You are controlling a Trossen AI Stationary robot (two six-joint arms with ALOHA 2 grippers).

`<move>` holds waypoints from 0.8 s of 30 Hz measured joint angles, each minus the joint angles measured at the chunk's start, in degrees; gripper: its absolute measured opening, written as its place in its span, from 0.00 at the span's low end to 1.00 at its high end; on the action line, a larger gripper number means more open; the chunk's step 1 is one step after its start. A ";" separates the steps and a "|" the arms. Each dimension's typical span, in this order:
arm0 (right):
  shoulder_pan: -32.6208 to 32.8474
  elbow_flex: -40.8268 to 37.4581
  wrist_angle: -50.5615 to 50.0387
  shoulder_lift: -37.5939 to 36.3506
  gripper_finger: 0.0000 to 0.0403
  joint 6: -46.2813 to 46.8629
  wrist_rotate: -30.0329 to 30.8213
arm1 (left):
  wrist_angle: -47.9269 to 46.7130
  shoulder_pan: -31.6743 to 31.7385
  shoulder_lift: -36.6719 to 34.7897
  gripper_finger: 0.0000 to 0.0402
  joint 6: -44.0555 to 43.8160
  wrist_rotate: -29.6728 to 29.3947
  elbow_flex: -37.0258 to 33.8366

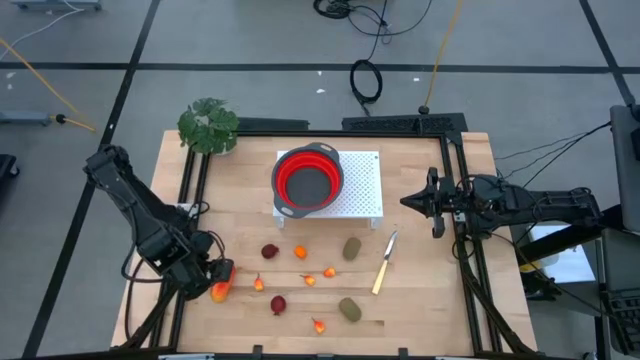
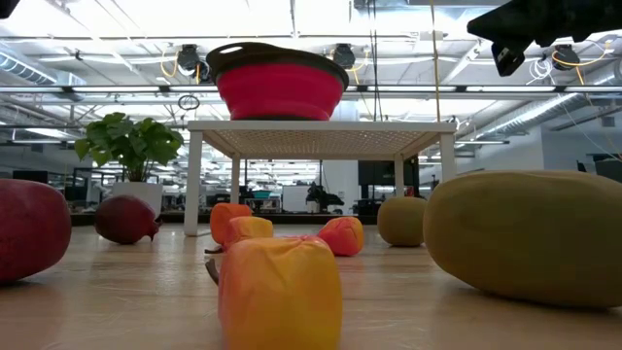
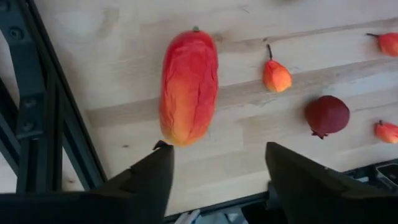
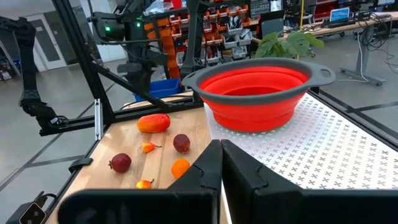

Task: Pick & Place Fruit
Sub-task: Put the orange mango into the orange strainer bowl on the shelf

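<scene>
**At the desk's left front corner: left jaws over the long fruit**

Near the left edge of the desk (image 1: 420, 290), left gripper (image 3: 214, 163) poised above the elongated red-orange-yellow fruit (image 3: 188, 86); jaws spread wide, nothing between them. Fruit lying flat on the wood, just ahead of the fingertips (image 3: 163, 149), not yet bracketed. Long axis running straight away from the jaws, so closing direction falls across the narrow width; probably only a short advance and descent needed before pinching. Same fruit seen from above at (image 1: 221, 288), partly under the gripper.

Remaining pieces scattered mid-desk: dark red round fruit (image 1: 278, 304), olive-brown oval (image 1: 349, 308), tiny orange piece (image 1: 301, 252). Red bowl (image 1: 308, 179) up on the white perforated stand (image 1: 365, 190), well apart from the long fruit.

Right gripper (image 4: 221, 163) waiting by the desk's right edge, jaws pressed together, much farther from the fruit. Left arm clearly the nearer.
</scene>
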 joint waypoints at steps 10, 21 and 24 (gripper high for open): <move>0.02 0.00 0.02 0.00 0.00 0.24 -1.71 | 0.25 0.00 0.02 0.84 5.08 0.05 -3.11; 0.02 0.00 0.02 0.00 0.00 0.02 -1.46 | 0.62 0.00 0.02 0.88 10.92 0.56 -3.11; 0.02 0.00 0.02 0.00 0.00 0.02 -1.46 | 0.62 0.00 0.02 0.93 11.10 0.62 -3.11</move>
